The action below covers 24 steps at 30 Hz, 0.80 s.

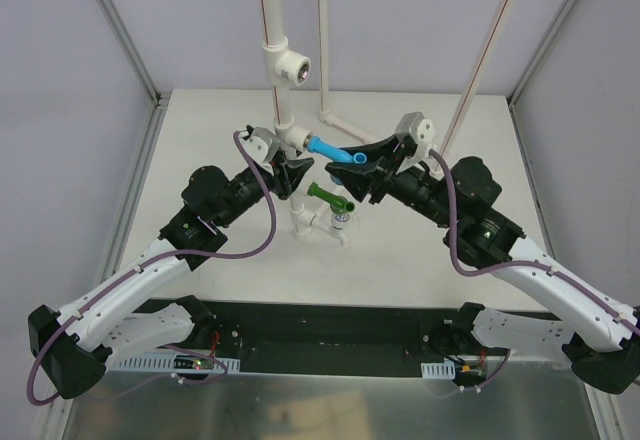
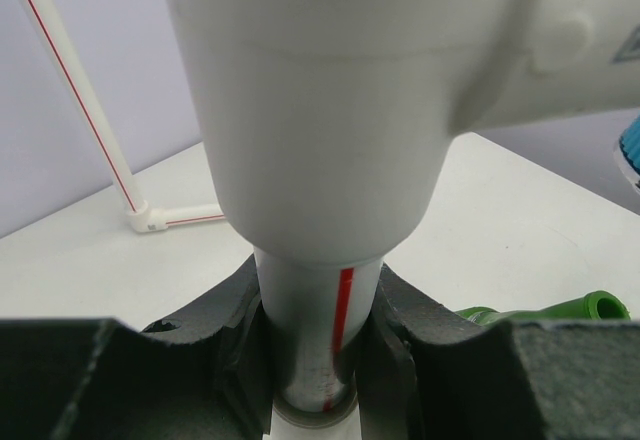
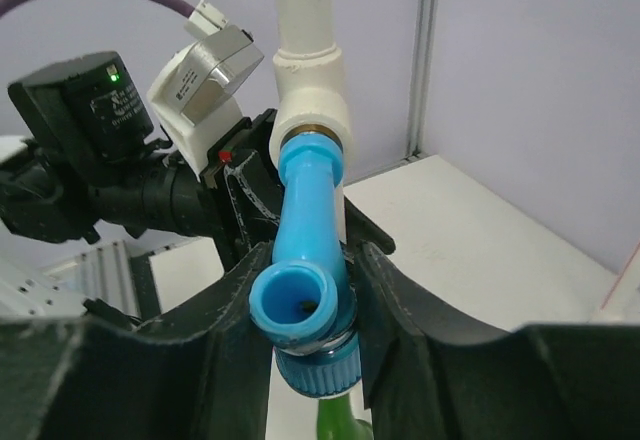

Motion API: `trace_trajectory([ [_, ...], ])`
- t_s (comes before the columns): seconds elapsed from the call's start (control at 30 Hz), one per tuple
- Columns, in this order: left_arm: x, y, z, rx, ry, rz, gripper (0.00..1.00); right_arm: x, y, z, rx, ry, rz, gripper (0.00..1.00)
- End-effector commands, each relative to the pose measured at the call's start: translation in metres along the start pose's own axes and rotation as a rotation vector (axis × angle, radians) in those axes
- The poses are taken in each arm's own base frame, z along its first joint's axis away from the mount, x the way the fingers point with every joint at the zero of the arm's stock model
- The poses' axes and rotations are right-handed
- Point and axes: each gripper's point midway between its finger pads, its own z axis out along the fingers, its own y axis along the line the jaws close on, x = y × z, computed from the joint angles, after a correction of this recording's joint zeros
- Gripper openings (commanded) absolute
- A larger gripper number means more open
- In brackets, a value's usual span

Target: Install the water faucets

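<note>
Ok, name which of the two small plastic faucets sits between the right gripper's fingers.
The light blue plastic faucet, plugged into the white tee socket; the dark green plastic faucet sits lower, ungripped.

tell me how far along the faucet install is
Done: blue faucet sits in the tee. In hand: right gripper grips it, left gripper clamps the pipe. Left: probably tightening it, then the green faucet lower down; whether that one is seated, I can't tell.
</note>
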Motion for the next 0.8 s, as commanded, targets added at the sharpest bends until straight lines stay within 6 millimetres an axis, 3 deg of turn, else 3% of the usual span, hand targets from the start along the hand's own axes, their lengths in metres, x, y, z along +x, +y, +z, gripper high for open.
trace_trajectory([
  [0.0,0.005,-0.013,-0.006,0.033,0.038,-0.096,0.0,-0.041,-0.002,0.0,0.082,-0.129,0.422,0.0],
  [0.27,0.009,-0.012,-0.004,0.029,0.048,-0.097,0.0,-0.074,0.013,-0.005,0.027,-0.22,0.929,0.0],
  [0.37,0.007,-0.013,-0.004,0.034,0.039,-0.106,0.0,-0.085,-0.001,-0.008,0.086,-0.301,1.07,0.0],
  [0.53,0.006,-0.013,-0.003,0.031,0.035,-0.111,0.0,-0.086,-0.03,-0.016,0.235,-0.404,1.288,0.0],
  [0.77,0.007,-0.012,-0.005,0.027,0.036,-0.111,0.0,-0.081,-0.05,-0.027,0.321,-0.468,1.365,0.01],
])
